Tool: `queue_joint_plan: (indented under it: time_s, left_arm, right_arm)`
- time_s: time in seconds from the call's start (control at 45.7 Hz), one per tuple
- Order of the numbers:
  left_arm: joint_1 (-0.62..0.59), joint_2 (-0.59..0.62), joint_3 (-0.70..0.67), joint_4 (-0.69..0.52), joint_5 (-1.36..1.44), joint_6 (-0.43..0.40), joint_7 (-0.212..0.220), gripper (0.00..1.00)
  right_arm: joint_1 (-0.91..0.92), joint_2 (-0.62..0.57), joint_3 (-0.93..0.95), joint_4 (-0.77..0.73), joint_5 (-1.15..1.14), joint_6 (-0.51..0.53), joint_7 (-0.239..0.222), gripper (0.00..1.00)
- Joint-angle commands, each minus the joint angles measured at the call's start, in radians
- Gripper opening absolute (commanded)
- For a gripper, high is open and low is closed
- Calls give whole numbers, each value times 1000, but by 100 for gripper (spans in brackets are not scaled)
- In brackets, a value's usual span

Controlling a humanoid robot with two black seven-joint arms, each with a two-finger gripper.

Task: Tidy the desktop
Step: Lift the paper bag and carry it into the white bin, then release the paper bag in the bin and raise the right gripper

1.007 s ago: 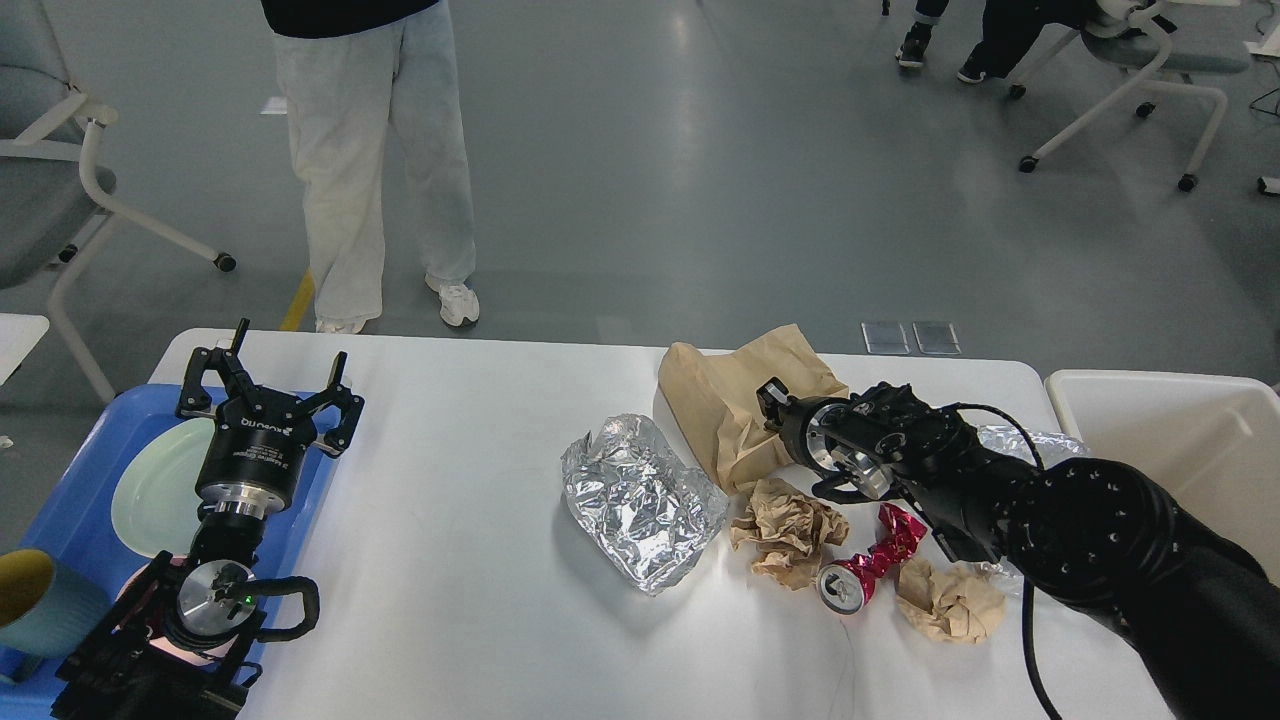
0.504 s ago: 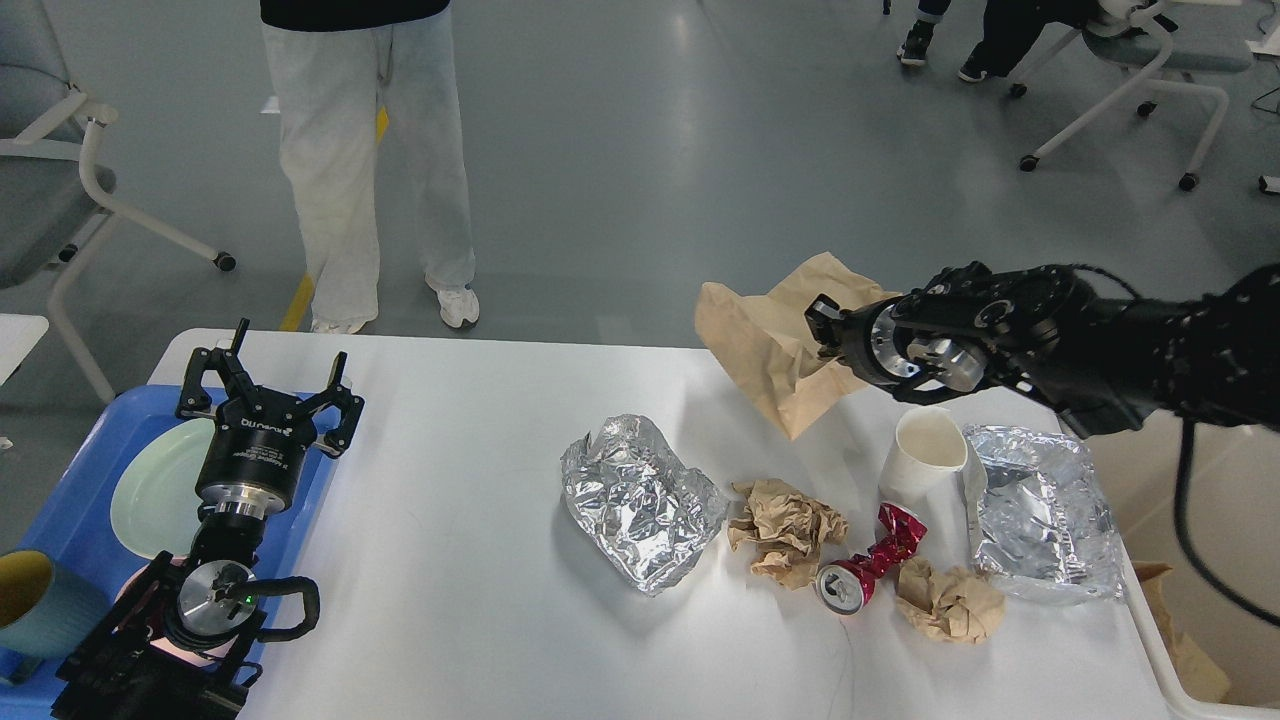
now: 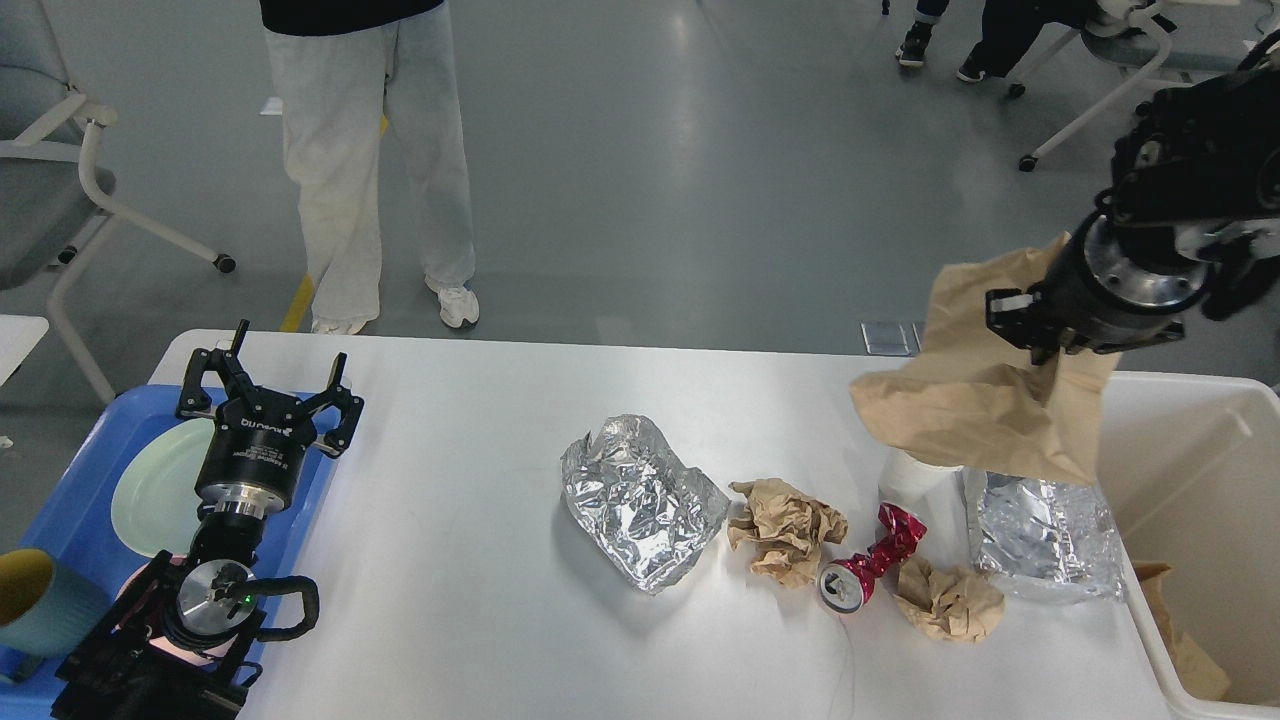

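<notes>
Inside bin (image 3: 1180, 400), brown scrap (image 3: 1185, 655)

Bright, even overhead light glares off the floor (image 3: 690, 130)

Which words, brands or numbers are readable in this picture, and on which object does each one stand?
"ROBOTIQ", seen upside down, on the body of the left gripper.
A smaller line of print under it on the same body: too small to read.
The crushed red can: no readable print.
Nothing else shows any text.
</notes>
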Motion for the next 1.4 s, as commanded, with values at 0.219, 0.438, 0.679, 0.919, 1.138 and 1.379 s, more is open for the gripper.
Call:
queue_joint_plan:
  time_s: [0.219,0.438,0.679,0.919,1.138,1.379]
  left_arm:
    - [2,0,0,-1,0,0,-2,96]
    - [2,-2,0,-1,0,0,-2,96]
    - [2,-2,0,-1,0,0,-2,96]
    - [2,-2,0,-1,0,0,-2,96]
    - [2,0,0,-1,0,0,-2,96]
    - [2,0,0,-1,0,0,-2,96]
  right_arm:
    - [154,-24,-269,69,-163,112,206,0]
    - [-60,-331,-335,-101,-165,-89,186,0]
    - [-661,-604,-90,-554,-183,-202,185,0]
    - [-1238,-595,278,-881,-153,-411,183,0]
    - [-1668,-433,582,-1235,-130,-540,151,0]
    - [-1889,-224,679,-1537,-130,-584,94,0]
